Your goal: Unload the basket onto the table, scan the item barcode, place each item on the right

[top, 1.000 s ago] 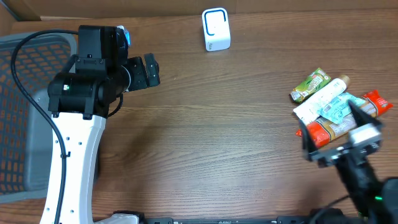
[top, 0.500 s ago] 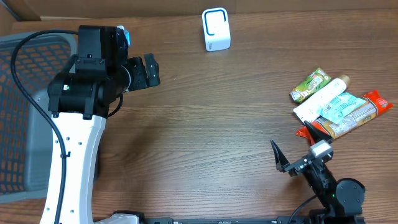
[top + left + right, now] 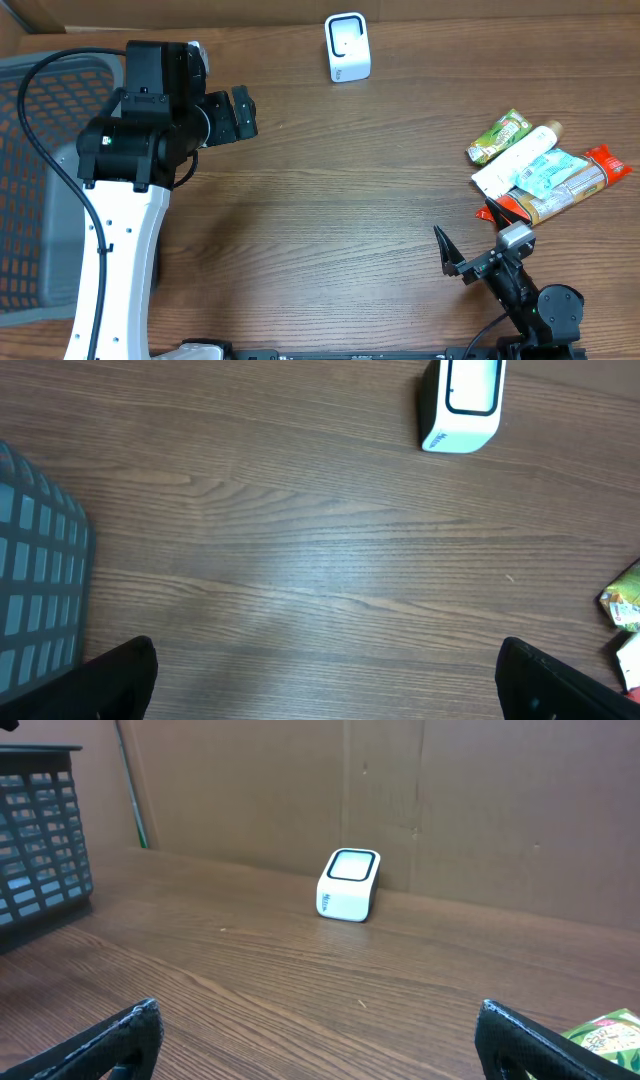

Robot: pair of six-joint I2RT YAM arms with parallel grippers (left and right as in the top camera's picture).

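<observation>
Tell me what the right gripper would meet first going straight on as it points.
Likely the white barcode scanner, nearly centred ahead of the open right gripper in its wrist view, with only bare table before it. Depth is unclear; it might graze the table first.

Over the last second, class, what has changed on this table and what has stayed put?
The right gripper, jaws open and empty, pulled back off the pile of packets and tubes toward the near edge of the table, then settled; it took nothing. The left gripper, the white scanner, the basket and the pile itself stayed as they were.
</observation>
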